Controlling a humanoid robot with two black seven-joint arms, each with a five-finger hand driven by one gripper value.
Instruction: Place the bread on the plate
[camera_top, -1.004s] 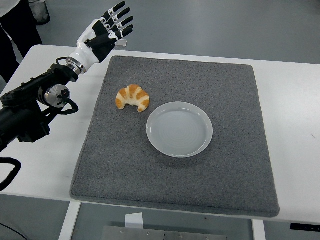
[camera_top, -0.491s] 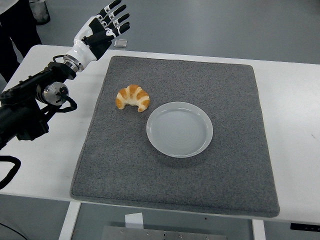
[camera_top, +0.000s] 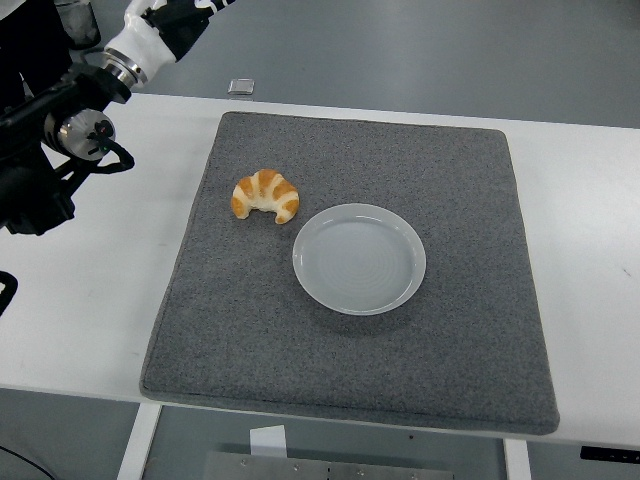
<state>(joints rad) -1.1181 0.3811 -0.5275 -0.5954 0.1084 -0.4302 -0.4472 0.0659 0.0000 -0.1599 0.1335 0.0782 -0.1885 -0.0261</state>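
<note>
The robot's left hand (camera_top: 170, 12) was raised at the top-left corner, mostly cut off by the picture's edge, so whether its fingers were spread or curled could not be told; it held nothing visible. A white plate (camera_top: 359, 259) sat near the middle of a grey felt mat (camera_top: 350, 360) on the white table (camera_top: 590, 230). Just beyond it to the left, close to the rim but apart, lay the croissant (camera_top: 265, 195) on the mat, its long axis running left to right, both tips curving toward the near edge.
</note>
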